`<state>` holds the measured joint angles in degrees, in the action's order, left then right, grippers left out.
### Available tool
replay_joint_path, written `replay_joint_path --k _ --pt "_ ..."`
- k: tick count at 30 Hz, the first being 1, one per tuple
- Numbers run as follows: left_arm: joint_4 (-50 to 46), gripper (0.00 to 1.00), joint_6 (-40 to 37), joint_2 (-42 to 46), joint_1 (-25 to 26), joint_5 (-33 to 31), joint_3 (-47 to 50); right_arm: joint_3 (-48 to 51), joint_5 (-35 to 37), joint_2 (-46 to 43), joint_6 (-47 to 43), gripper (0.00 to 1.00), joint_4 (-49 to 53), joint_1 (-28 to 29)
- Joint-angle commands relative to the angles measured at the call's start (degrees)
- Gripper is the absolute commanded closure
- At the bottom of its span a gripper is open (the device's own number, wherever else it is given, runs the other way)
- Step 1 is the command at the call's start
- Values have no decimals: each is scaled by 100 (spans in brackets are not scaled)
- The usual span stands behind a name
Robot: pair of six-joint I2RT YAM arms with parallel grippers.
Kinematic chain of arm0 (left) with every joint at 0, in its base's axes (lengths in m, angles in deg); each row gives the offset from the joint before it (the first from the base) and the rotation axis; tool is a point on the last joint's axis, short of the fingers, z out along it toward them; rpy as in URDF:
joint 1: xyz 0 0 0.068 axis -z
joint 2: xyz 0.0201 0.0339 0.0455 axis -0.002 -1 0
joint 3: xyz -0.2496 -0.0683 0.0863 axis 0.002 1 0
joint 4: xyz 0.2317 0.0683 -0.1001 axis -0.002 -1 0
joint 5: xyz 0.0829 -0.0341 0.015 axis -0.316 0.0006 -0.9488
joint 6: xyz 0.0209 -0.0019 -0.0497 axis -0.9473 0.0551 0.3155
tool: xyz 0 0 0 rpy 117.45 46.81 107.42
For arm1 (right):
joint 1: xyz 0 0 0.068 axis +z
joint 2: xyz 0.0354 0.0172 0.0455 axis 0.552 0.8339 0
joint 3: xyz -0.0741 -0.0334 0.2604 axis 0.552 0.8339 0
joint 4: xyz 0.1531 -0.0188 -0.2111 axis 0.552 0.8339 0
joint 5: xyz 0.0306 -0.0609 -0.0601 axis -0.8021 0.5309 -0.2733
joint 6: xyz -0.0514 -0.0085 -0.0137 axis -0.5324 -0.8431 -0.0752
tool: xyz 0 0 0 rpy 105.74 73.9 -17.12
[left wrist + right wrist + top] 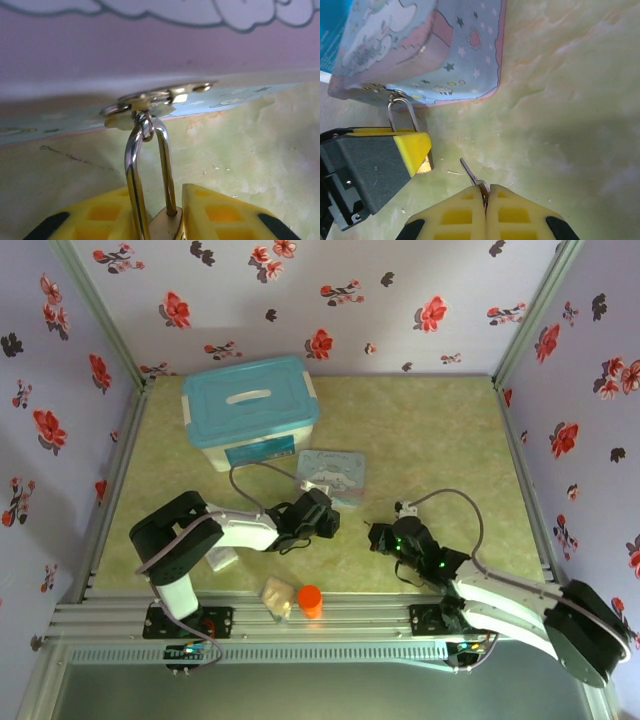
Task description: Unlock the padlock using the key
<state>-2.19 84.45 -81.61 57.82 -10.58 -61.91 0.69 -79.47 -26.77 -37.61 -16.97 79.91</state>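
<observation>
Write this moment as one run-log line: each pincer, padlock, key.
left pincer closing on padlock | shackle through clasp on tin | right pincer shut on key | key tip short of padlock, not inserted

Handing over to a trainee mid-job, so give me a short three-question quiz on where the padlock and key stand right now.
1. True or false: the key, pinched by the right gripper, is already in the padlock.
2. The left gripper is closing its fingers on: A) the key B) the padlock C) nothing.
3. Fill in: the padlock's shackle hangs from a clasp on the ____.
Key: 1 false; 2 B; 3 tin.
</observation>
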Motion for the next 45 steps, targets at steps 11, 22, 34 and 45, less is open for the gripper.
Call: replay_joint_path --k 11,22,34,45 --pt "620 96 1000 146 86 -231 197 189 -389 1229 1326 100 -2288 110" --pt "3111 100 2845 -320 151 -725 768 485 -947 2826 3151 100 -4592 -10" --pt "4213 100 3498 -760 236 -1036 830 789 -736 3295 3780 100 -5819 -19" --pt "4643 100 3921 -883 286 -1283 843 779 -907 3631 3899 100 -6308 -51"
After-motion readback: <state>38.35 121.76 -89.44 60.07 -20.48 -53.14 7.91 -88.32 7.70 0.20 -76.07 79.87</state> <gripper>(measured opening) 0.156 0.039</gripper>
